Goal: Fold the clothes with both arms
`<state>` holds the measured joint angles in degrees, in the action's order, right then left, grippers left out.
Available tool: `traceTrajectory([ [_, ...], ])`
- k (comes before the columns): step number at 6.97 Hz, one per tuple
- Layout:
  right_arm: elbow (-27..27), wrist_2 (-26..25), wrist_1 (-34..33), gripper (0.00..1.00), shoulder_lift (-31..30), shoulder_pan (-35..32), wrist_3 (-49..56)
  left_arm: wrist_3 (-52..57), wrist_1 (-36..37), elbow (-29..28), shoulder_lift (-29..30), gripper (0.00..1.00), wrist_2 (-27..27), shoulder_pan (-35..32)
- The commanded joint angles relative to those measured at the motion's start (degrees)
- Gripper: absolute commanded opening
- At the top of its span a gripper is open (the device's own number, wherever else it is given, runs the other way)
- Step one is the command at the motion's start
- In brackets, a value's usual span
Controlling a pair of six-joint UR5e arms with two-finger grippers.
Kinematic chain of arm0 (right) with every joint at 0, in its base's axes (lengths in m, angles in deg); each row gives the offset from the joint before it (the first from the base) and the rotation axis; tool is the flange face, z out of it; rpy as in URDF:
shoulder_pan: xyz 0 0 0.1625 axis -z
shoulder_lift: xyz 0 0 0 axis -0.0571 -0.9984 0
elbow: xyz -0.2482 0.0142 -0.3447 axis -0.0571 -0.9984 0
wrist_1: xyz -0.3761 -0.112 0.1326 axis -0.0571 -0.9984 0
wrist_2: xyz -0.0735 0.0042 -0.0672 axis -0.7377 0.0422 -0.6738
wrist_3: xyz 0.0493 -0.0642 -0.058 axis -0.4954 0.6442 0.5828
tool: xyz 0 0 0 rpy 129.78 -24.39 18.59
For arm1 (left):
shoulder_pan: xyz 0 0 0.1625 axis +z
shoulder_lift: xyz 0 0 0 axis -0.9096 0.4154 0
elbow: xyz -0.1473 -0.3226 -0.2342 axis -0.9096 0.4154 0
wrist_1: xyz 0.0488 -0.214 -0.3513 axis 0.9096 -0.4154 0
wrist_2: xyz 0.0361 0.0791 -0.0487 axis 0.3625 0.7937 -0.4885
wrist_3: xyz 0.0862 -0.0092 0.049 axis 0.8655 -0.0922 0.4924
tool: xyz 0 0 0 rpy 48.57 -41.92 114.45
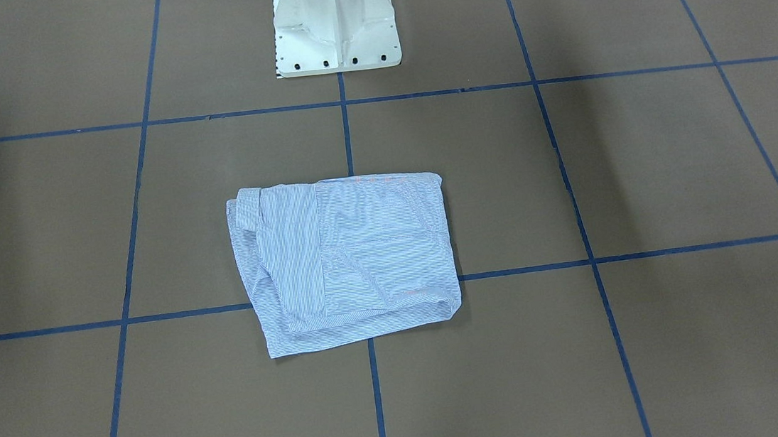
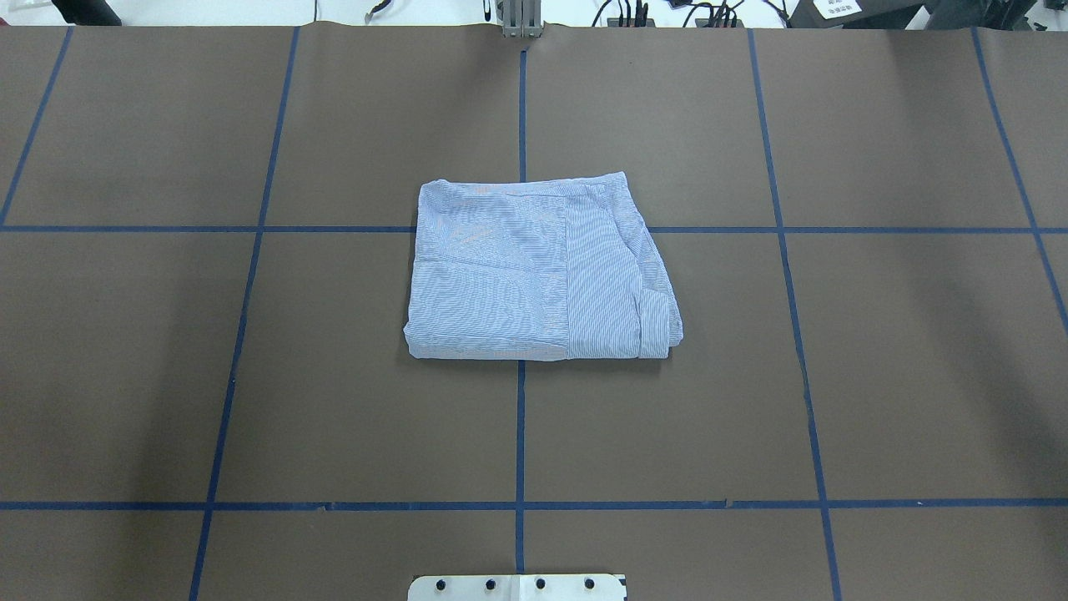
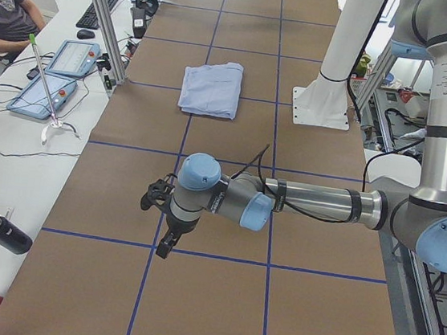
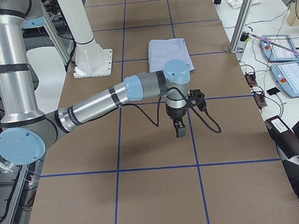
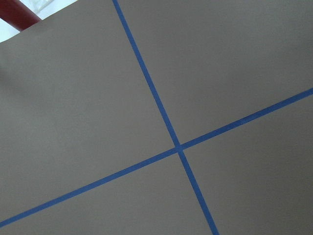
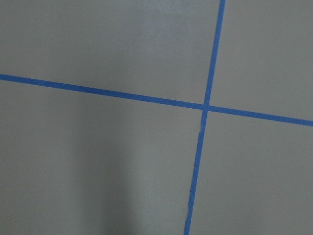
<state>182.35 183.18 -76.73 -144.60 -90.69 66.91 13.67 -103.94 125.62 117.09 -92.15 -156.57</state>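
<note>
Both my left gripper and right gripper hang apart from the folded shirt at the middle of the bench, one toward each end, neither nearer; fingers apart or together, I cannot tell.

Light blue, white-striped shirt on brown table with blue grid lines.

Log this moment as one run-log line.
shirt: folded, flat on table | left gripper: over bare table, away from shirt, jaws unclear | right gripper: same

Overhead and front views opposed, sharing shirt, wrist cameras high above tabletop
</note>
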Motion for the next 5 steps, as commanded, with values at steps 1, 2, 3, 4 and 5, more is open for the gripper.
traceTrajectory([
  [1, -0.2, 0.9, -0.3, 1.0, -3.3, -1.0, -0.4, 0.0, 11.4, 1.7, 1.2, 1.0, 0.0, -0.8],
  [2, -0.4, 1.8, -0.4, 1.0, -4.2, -1.0, -0.6, -0.5, 17.2, 4.4, 1.9, 1.0, -0.1, -0.8],
  [3, -0.4, 2.0, -1.3, 1.0, -4.7, -1.0, -0.6, -0.7, 21.4, 6.1, 1.7, 1.0, -0.6, -0.8],
  [4, -0.4, 3.2, -1.4, 1.0, -5.1, -1.0, -0.6, -3.4, 25.8, 8.2, 1.3, 1.0, -2.6, -0.7],
  [5, -0.3, 3.6, -1.3, 1.0, -5.6, -1.0, -0.6, -6.7, 25.8, 8.4, 0.5, 1.0, -4.3, -0.6],
])
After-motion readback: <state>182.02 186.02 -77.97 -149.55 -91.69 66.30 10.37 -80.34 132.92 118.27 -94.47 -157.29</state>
